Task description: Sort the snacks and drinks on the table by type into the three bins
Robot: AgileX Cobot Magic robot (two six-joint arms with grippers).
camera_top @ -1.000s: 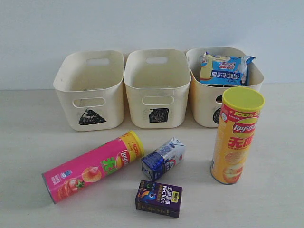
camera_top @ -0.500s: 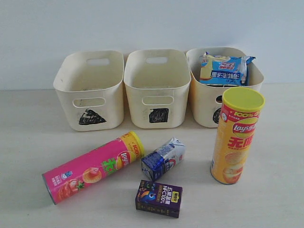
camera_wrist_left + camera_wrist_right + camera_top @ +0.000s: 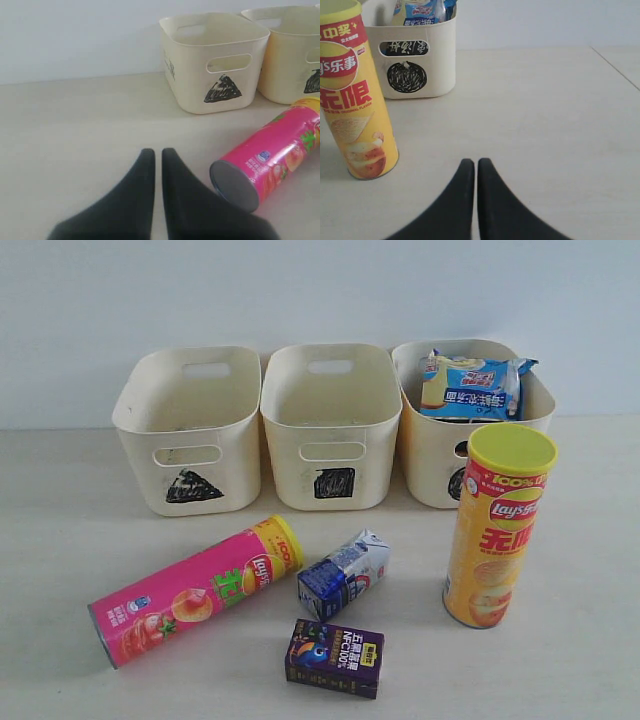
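The pale table (image 3: 60, 540) carries everything. Three cream bins stand in a row at its far side. The triangle bin (image 3: 235, 455) is well ahead of the left pincer (image 3: 157, 155), and the square bin (image 3: 285, 455) is next to it. Both show bare insides. The circle bin (image 3: 425, 465) is ahead of the right pincer (image 3: 476, 165) and holds a blue-white bag (image 3: 470, 385) with Chinese print.

The yellow Lay's tube (image 3: 497, 530), marked "100%" and "ORIGINAL FLAVOR", stands upright near the right pincer, between it and the circle bin. The pink Lay's tube (image 3: 195, 590), also marked "100%", lies on its side just beside the left pincer, grey base toward it.

Between the two tubes, the blue-and-white gabled carton (image 3: 345, 575) lies tilted, and just beside it sits the purple box (image 3: 335, 657), marked "NFC100%".

Both pincers are closed on nothing, their black tips nearly meeting.
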